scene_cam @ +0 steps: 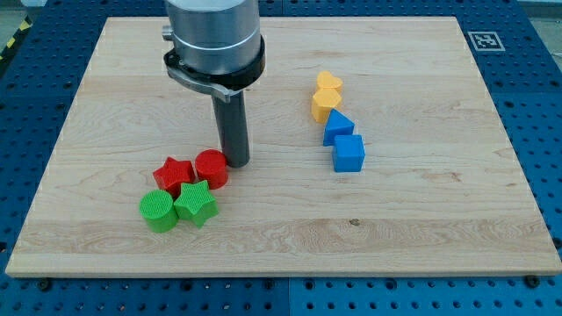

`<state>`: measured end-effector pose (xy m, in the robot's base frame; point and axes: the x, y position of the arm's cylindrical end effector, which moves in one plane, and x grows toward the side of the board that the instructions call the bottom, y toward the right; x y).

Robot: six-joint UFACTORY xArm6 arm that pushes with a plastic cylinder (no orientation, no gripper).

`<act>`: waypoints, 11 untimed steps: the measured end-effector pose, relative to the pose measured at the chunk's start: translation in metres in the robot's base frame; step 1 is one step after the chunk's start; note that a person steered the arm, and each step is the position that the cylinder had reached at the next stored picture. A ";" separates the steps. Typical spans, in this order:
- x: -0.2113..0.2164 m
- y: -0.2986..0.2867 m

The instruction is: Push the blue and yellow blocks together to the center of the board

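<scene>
A yellow heart block [328, 83] and a yellow pentagon-like block [324, 104] sit right of the board's middle. Directly below them, touching in a short line, are a blue triangular block [337, 126] and a blue cube [349, 153]. My tip [235, 162] rests on the board left of centre, well to the left of the blue and yellow blocks. It is just right of the red cylinder [212, 168], about touching it.
A red star block [174, 175], a green cylinder [158, 211] and a green star block [195, 204] cluster with the red cylinder at lower left. The wooden board [421, 219] lies on a blue pegboard table. A fiducial marker [484, 40] sits at the top right corner.
</scene>
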<state>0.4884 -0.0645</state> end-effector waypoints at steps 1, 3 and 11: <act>-0.001 0.007; -0.001 0.078; 0.008 0.142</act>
<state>0.4968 0.0771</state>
